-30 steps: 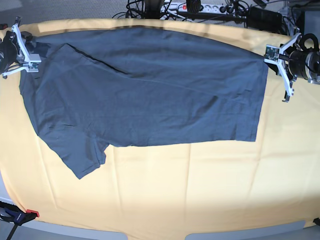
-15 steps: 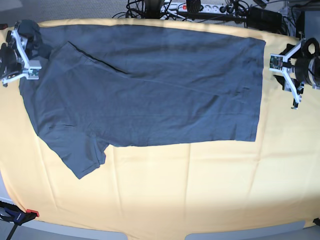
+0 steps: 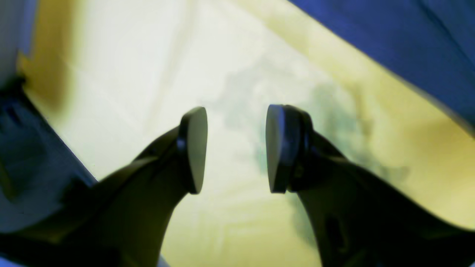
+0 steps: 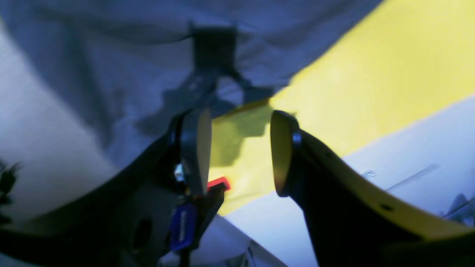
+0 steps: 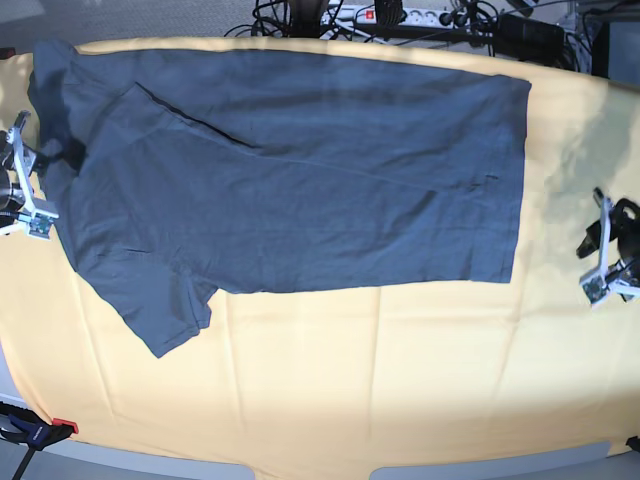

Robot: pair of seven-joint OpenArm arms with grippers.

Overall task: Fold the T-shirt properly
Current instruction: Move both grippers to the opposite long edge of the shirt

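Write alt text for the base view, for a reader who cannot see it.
A dark slate-blue T-shirt lies spread flat, partly folded, on a yellow-orange tablecloth, one short sleeve sticking out at the lower left. The right gripper sits at the shirt's left edge and the left gripper over bare cloth to its right; neither holds fabric.

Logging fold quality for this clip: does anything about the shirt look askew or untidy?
The T-shirt is folded roughly in half on the tablecloth, but one sleeve sticks out past the lower edge at the near left corner, untucked. A diagonal ridge crosses the upper left. Both grippers, left and right, are open and empty.
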